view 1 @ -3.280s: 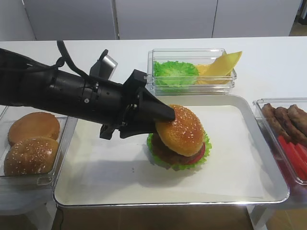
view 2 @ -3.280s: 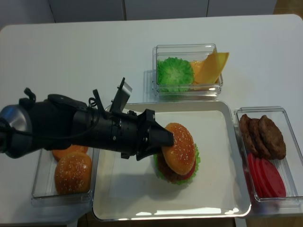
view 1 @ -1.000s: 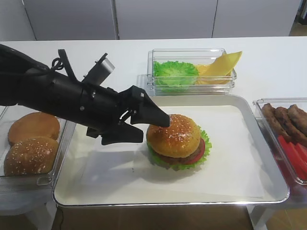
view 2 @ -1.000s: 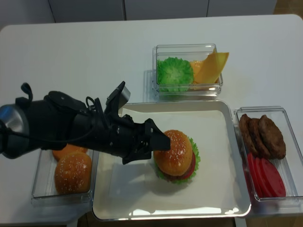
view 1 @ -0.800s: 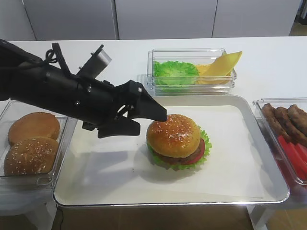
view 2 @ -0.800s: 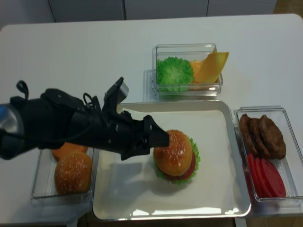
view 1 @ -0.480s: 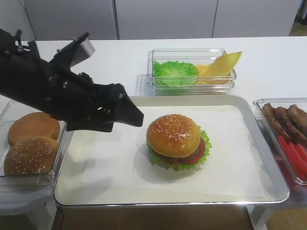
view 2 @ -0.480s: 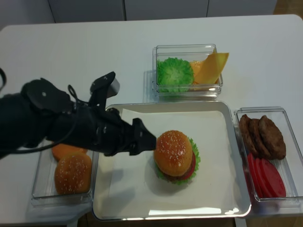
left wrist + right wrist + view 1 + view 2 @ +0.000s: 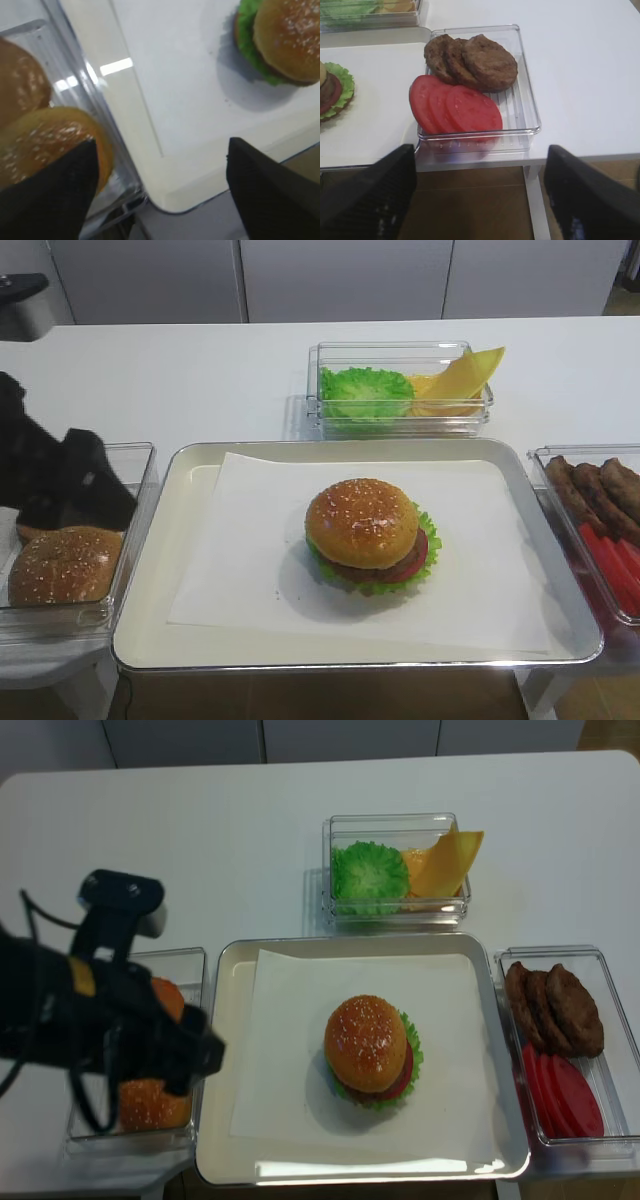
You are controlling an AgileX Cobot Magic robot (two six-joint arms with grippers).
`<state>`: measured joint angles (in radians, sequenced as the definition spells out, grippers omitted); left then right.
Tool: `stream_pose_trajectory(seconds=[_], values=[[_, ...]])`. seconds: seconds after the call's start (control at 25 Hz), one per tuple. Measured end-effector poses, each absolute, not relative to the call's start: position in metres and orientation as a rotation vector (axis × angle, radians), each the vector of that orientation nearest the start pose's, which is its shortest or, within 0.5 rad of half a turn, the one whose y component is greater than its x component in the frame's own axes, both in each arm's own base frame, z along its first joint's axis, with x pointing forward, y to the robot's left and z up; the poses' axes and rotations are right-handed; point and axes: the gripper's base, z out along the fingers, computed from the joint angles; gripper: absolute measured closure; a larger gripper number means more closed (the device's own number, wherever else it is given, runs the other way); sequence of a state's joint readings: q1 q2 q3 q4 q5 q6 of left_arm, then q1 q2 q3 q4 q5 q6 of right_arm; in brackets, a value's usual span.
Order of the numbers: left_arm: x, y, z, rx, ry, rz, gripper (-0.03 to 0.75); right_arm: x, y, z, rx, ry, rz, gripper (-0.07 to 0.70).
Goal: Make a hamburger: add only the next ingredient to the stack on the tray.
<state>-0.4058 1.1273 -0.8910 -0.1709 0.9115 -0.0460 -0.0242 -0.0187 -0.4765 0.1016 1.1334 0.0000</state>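
The seeded bun top (image 9: 362,522) sits squarely on the stack (image 9: 416,562) in the middle of the tray (image 9: 190,640), its golden crust covering the patty, with the red tomato slice and frilly lettuce showing round the lower right edge; the stack rests on the white paper (image 9: 250,570) that lines the tray, and nothing grips it; the left tool (image 9: 160,195) hangs above the left edge of the tray and the tub of buns (image 9: 92,1135), well apart from the stack, and in its own wrist view its two dark fingers (image 9: 45,200) stand far apart with nothing between them; in the high views the left arm (image 9: 90,1010) is a dark blur over that tub, where a browner seeded bun (image 9: 62,565) lies at the front; the right tool (image 9: 480,195) hovers off the front edge of the surface (image 9: 200,380), looking down on the tub of patties and tomato slices (image 9: 527,112), its fingers (image 9: 590,200) wide apart and empty; three brown patties (image 9: 472,62) overlap at the far end of that tub and three tomato slices (image 9: 457,107) overlap at the near end; behind the tray a third clear tub (image 9: 400,348) holds lettuce (image 9: 365,390) on the left and yellow cheese slices (image 9: 465,375) on the right, one slice jutting over the rim; no label, brand or writing can be read on any tub, the tray or the arms.
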Motion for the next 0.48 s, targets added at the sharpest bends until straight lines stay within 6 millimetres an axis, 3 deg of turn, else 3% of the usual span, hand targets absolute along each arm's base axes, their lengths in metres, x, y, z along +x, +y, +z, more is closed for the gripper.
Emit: stream_pose_trajectory(seconds=[0.2,0.48], values=[[0.158,-0.073,0.317,0.441,2.643,-0.225,0.175,-0.008,0.009,0.265,0.017,2.119,0.109,0.024],[0.113,-0.051,0.337,0.454,2.624,-0.193,0.189,-0.008,0.009,0.265,0.017,2.119,0.109,0.024]])
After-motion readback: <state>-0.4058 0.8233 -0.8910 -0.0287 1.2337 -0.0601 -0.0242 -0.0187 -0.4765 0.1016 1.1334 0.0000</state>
